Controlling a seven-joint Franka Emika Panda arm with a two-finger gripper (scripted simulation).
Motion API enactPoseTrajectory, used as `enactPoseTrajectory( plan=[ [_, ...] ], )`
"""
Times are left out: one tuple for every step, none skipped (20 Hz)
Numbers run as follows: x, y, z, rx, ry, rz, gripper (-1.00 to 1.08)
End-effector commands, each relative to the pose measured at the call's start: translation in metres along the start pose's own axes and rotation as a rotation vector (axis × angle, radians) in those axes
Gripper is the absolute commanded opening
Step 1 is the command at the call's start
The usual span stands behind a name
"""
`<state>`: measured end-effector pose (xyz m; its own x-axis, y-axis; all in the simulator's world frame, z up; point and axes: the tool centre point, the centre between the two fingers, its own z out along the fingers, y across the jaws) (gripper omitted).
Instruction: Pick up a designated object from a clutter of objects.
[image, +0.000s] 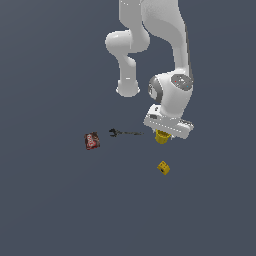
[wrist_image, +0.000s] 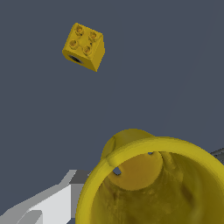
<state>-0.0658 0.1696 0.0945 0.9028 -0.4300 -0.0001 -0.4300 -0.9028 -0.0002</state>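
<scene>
The yellow cup (wrist_image: 151, 183) was round and hollow. I could not tell if the claw (image: 163, 134) gripped it. The counter (image: 60, 210) was dark grey.

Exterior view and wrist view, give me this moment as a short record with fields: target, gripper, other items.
target: small bright yellow hollow cup, directly under the gripper
gripper: white gripper down at the cup; whether it is closed cannot be told
wrist view: cup rim fills the lower part of the frame, open end toward the camera
other items: yellow studded cube; red-and-dark packet; thin dark wrench-like tool
surface: plain dark grey floor
</scene>
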Motion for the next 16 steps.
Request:
enactPoseTrajectory(
  plan=[
    [0.003, 0.000, -0.019, 0.001, 0.001, 0.000, -1.00],
    [0.005, 0.000, -0.027, 0.001, 0.001, 0.000, -1.00],
    [0.006, -0.001, -0.036, 0.001, 0.001, 0.000, -1.00],
    [0.008, -0.001, -0.045, 0.001, 0.001, 0.000, -1.00],
    [0.009, -0.001, -0.055, 0.001, 0.001, 0.000, -1.00],
    [0.011, -0.001, -0.065, 0.001, 0.001, 0.000, -1.00],
    [0.012, -0.001, -0.075, 0.001, 0.001, 0.000, -1.00],
    [0.014, -0.001, -0.085, 0.001, 0.001, 0.000, -1.00],
    [0.016, -0.001, -0.095, 0.001, 0.001, 0.000, -1.00],
    [0.017, -0.001, -0.104, 0.001, 0.001, 0.000, -1.00],
    [0.019, -0.001, -0.114, 0.001, 0.000, 0.000, -1.00],
    [0.021, -0.001, -0.124, 0.001, 0.000, 0.000, -1.00],
    [0.022, -0.002, -0.134, 0.001, 0.000, 0.000, -1.00],
    [0.024, -0.002, -0.144, 0.001, 0.000, 0.000, -1.00],
    [0.026, -0.002, -0.153, 0.001, 0.000, 0.000, -1.00],
    [0.027, -0.002, -0.163, 0.001, 0.000, 0.000, -1.00]
  ],
)
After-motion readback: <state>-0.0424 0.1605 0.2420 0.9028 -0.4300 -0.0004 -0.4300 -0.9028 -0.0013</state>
